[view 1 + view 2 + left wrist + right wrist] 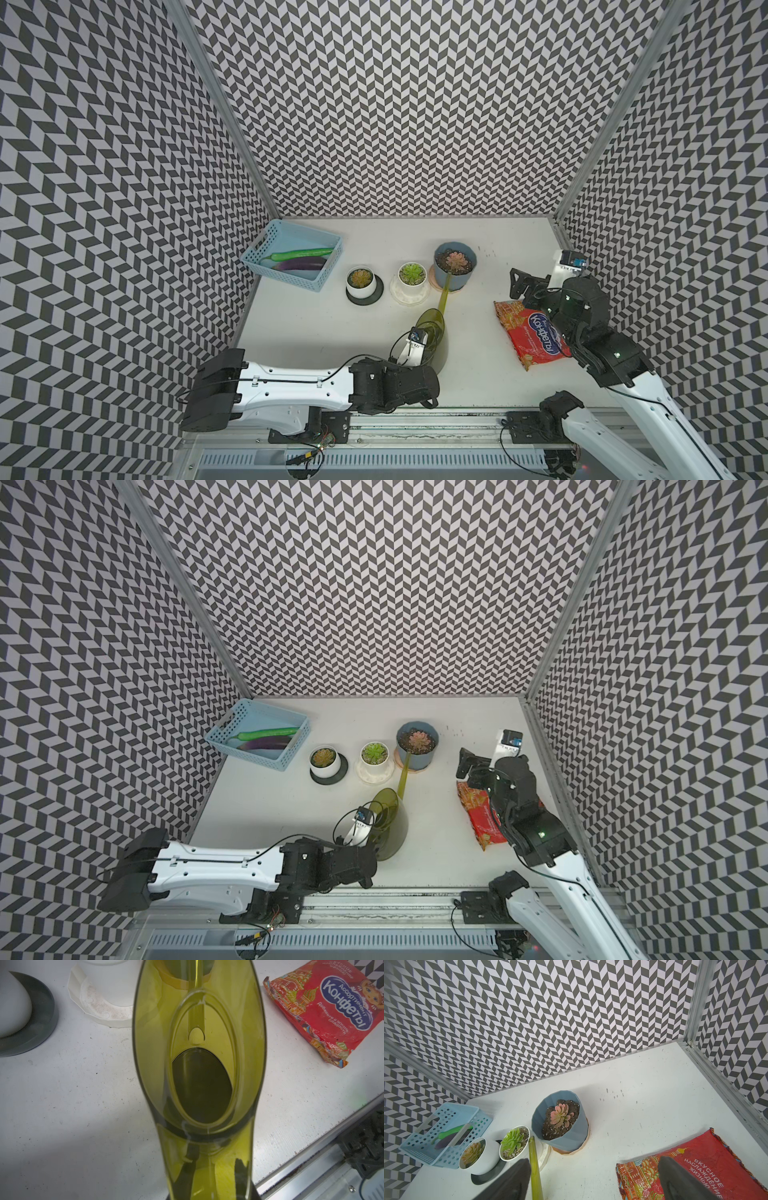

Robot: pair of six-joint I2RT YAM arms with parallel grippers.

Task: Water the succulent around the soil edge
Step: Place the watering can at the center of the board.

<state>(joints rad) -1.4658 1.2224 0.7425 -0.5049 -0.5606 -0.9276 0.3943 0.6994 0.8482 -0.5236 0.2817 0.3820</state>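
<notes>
Chevron-wallpaper booth, white table (316, 336). The left gripper (424, 353) was clamped on the green watering can (434, 332) near the front edge. Its long spout (445, 295) was aimed at the blue pot (459, 282) toward the back edge, where the pink succulent (456, 261) sat. The tip looked to be at the near rim, presumably to keep the leaves dry. The right gripper (521, 286) hung wide open over the candy bag (534, 338) by the right edge, out of the way.

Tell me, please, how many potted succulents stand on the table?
3, in a row: round white pot nearest the basket, middle white pot, blue pot by the can's spout. None seems hidden.
</notes>
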